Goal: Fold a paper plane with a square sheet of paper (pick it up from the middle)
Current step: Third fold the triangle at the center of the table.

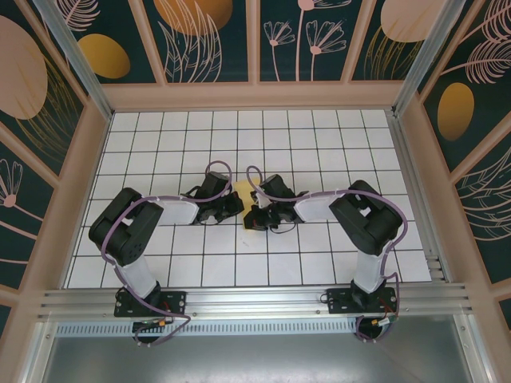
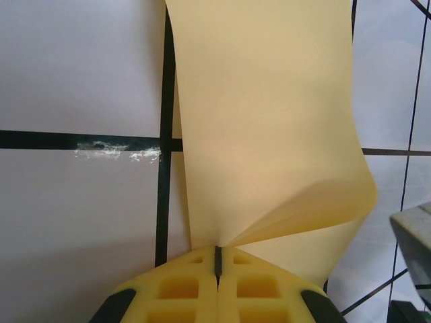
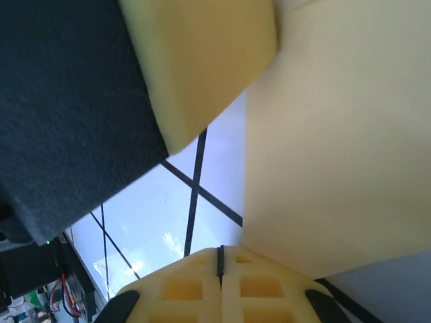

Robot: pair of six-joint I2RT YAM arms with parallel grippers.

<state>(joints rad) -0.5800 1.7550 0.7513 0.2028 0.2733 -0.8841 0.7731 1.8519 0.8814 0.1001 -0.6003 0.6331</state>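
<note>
The square sheet of paper [image 1: 243,191] is pale yellow and stands bent between the two grippers at the middle of the table. In the left wrist view the paper [image 2: 269,121] curls up and away, and its folded layers run together into the closed seam of my left gripper [image 2: 217,247]. My left gripper [image 1: 234,206] is shut on it. My right gripper [image 3: 220,249] is shut too. The paper [image 3: 337,148] passes just beside its right finger, with no paper seen in the seam. My right gripper [image 1: 254,217] faces the left one closely.
The white gridded table [image 1: 319,136] stretches out behind and to both sides. Wooden frame walls [image 1: 255,96] enclose it, and an aluminium rail [image 1: 255,299] runs along the near edge. The left gripper's yellow finger [image 3: 202,60] hangs close above the right gripper.
</note>
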